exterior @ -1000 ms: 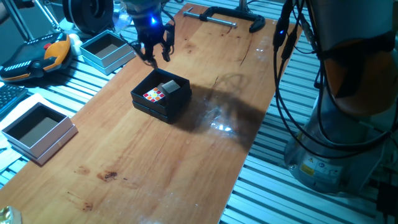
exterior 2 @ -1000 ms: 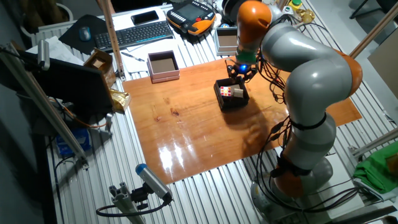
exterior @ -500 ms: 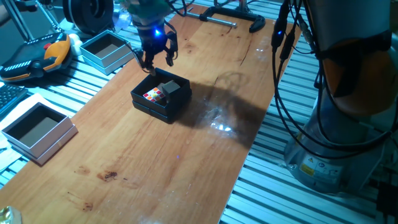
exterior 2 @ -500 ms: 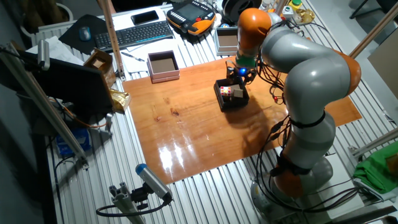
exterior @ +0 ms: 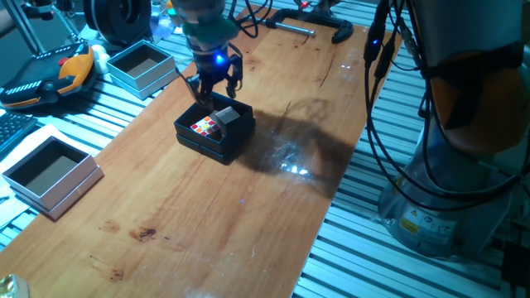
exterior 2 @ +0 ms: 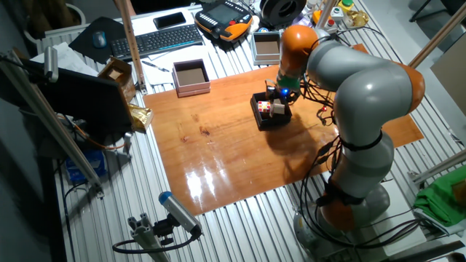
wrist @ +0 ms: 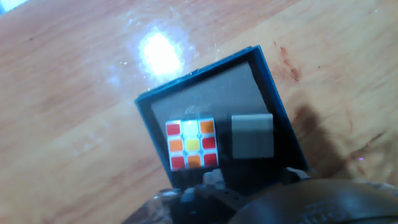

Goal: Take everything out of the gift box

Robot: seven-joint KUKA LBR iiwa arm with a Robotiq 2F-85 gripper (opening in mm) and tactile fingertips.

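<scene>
The black gift box [exterior: 192, 135] stands on the wooden table, also in the other fixed view [exterior 2: 263, 121] and the hand view [wrist: 144, 119]. Inside lie a multicoloured puzzle cube [exterior: 204, 126] [exterior 2: 265, 108] [wrist: 191, 144] and a plain grey block [exterior: 225, 116] [exterior 2: 278, 108] [wrist: 252, 135], side by side. My gripper [exterior: 214, 94] [exterior 2: 282, 93] is open and empty. It hangs just above the box's far edge, close over the grey block. Its fingers [wrist: 212, 181] show only at the bottom of the hand view.
Two pale blue-grey square boxes [exterior: 141, 66] [exterior: 50, 172] stand left of the table. A black clamp [exterior: 308, 26] sits at the far end. An orange pendant [exterior: 50, 76] lies at the left. The robot base [exterior: 447, 165] and cables stand on the right.
My gripper has come down and moved from behind the gift box to just over its far edge. The box and both cubes have not moved.
</scene>
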